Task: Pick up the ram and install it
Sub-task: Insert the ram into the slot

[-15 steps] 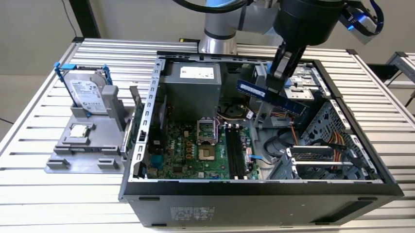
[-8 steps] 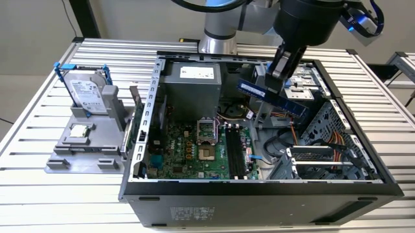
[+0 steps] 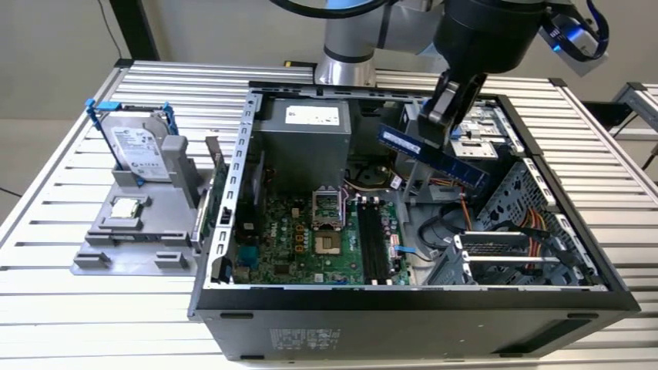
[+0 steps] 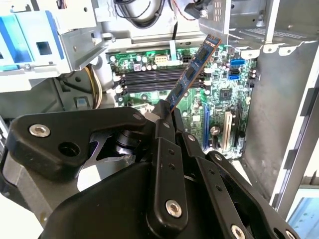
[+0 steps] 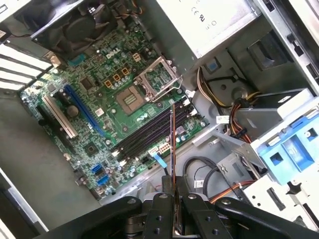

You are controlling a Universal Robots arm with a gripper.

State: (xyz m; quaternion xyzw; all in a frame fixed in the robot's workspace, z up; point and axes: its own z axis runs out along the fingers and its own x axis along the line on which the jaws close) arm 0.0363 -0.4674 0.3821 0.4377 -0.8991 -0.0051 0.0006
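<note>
Fingers (image 4: 164, 144) clamp ram (image 4: 195, 62) by flat sides; it hangs tilted above open case (image 3: 411, 324), well apart from black slots (image 3: 375, 239), so you have room to line it up.

Table (image 3: 62, 339): ribbed slats, aluminium look, satin silver.
PC case (image 3: 411, 320): outer shell matt black; inner walls bare grey sheet metal, dull.
Motherboard (image 5: 124, 99): green PCB, glossy lacquer.
Memory slots (image 5: 149, 133): black plastic.
Ram (image 4: 194, 69): blue PCB, semi-gloss, w/ dark matt chips.
Gripper (image 4: 167, 113): matt black links, smooth, w/ bright metal screws.
Power supply (image 3: 303, 139): grey sheet metal, paper label.
Drive-bay latch (image 5: 291, 149): light-blue plastic, smooth, slight sheen.
Fixture (image 3: 134, 247): grey matt plastic.
Hard drive (image 3: 139, 150): silver metal, white label.
</note>
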